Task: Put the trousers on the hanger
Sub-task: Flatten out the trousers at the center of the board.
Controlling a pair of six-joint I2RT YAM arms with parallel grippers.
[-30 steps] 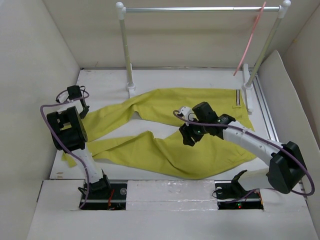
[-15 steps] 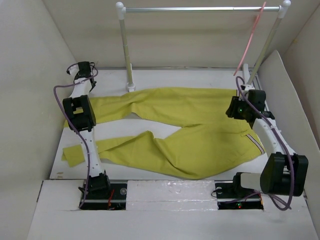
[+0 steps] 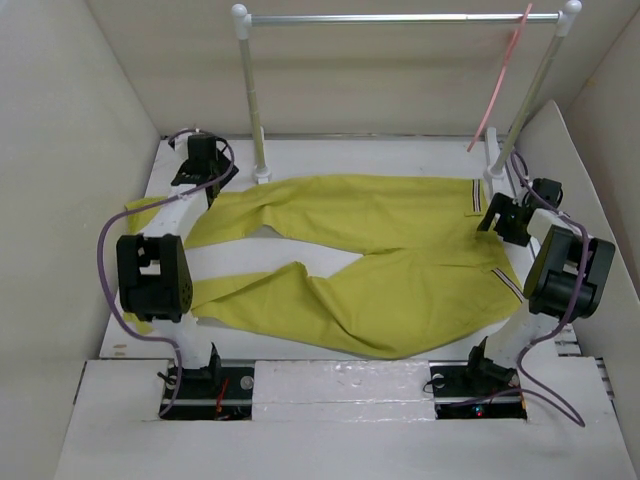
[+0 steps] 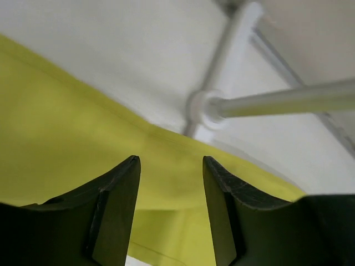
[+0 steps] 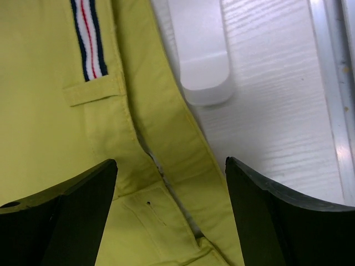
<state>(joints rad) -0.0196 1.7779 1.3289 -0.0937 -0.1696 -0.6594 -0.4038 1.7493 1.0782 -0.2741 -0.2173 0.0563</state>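
Observation:
The mustard yellow-green trousers (image 3: 380,250) lie flat across the table, with the striped waistband (image 3: 476,197) at the right and both legs running left. The pale pink hanger (image 3: 500,80) hangs from the rack rail at the back right. My left gripper (image 3: 205,180) is open and empty over the end of the far leg; the left wrist view shows it (image 4: 171,183) well above yellow cloth (image 4: 66,138). My right gripper (image 3: 497,215) is open wide and empty over the waistband; the right wrist view shows it (image 5: 171,210) above the fly opening (image 5: 161,183) and a striped loop (image 5: 86,39).
A white-posted rack with a metal rail (image 3: 400,17) stands at the back, its left post (image 3: 252,100) near my left gripper and its right foot (image 5: 202,55) beside the waistband. A metal track (image 5: 333,94) runs along the right edge. Cardboard walls enclose the table.
My left gripper has moved right and toward the back to above the far leg. My right gripper has shifted right to the waistband edge and its arm has folded back.

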